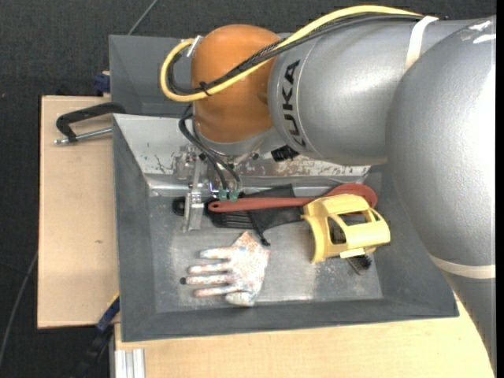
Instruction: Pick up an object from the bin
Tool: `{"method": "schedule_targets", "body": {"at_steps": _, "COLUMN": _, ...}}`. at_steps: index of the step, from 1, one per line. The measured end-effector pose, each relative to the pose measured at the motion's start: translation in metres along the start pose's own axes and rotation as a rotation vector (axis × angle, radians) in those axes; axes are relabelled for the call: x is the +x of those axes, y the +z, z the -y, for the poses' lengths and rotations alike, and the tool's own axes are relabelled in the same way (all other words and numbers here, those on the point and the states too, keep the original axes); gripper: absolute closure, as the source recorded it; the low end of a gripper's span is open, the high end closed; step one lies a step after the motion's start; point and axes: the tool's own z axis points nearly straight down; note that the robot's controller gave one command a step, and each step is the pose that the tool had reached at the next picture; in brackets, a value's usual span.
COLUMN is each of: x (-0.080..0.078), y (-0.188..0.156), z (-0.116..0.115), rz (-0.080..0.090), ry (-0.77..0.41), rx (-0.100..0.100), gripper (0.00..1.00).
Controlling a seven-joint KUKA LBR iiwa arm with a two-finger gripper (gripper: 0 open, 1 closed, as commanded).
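Observation:
My gripper (191, 209) hangs low at the back left of the bin, just under the orange cover. Its tip is right beside the left end of a long red-handled tool (283, 202) that lies across the back of the bin; whether they touch I cannot tell. A black comb-like piece (239, 220) lies just under that red handle, to the right of the gripper. A speckled white work glove (232, 270) lies flat in front of the gripper, fingers pointing left.
A yellow tape dispenser (344, 227) sits at the right of the bin floor, with a small dark thing (361, 263) by its front corner. The arm covers the bin's back right part. The bin's sloping left wall is close to the gripper.

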Motion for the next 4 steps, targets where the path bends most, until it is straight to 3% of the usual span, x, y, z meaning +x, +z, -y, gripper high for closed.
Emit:
{"method": "schedule_targets", "body": {"at_steps": 1, "x": -0.002, "y": -0.005, "z": 0.001, "rz": 0.008, "ry": 0.003, "rx": -0.002, "gripper": 0.00}}
{"method": "schedule_targets", "body": {"at_steps": 2, "x": 0.010, "y": 0.031, "z": 0.036, "rz": 0.014, "ry": -0.163, "rx": -0.005, "gripper": 0.00}}
{"method": "schedule_targets", "body": {"at_steps": 3, "x": 0.034, "y": 0.048, "z": 0.064, "rz": 0.005, "ry": -0.610, "rx": 0.001, "gripper": 0.00}}
{"method": "schedule_targets", "body": {"at_steps": 4, "x": 0.038, "y": 0.039, "z": 0.057, "rz": 0.014, "ry": -0.700, "rx": -0.001, "gripper": 0.00}}
